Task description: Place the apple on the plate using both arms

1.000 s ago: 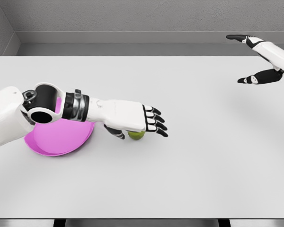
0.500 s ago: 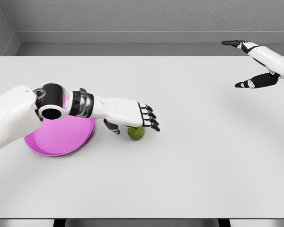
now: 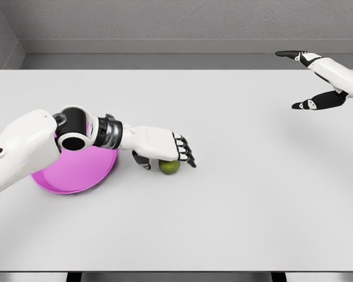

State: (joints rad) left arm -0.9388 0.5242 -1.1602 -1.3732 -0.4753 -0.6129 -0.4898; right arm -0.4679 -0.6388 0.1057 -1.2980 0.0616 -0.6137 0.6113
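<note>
One green apple [image 3: 169, 167] on the surface [image 3: 235, 194], just right of the pink plate [image 3: 76, 173], under the left robot hand [image 3: 175, 154]: fingers draped over it, not visibly gripping. Could roll away if nudged before thumb closes. Right robot hand [image 3: 317, 79] open, far off. Since earlier, lowered closer onto fruit.

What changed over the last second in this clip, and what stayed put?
The left hand moved slightly left and lowered over the green apple, fingers now draped on top; no closed grasp is visible. The right hand shifted slightly left early, then held. The apple, the pink plate and the table stayed put.
</note>
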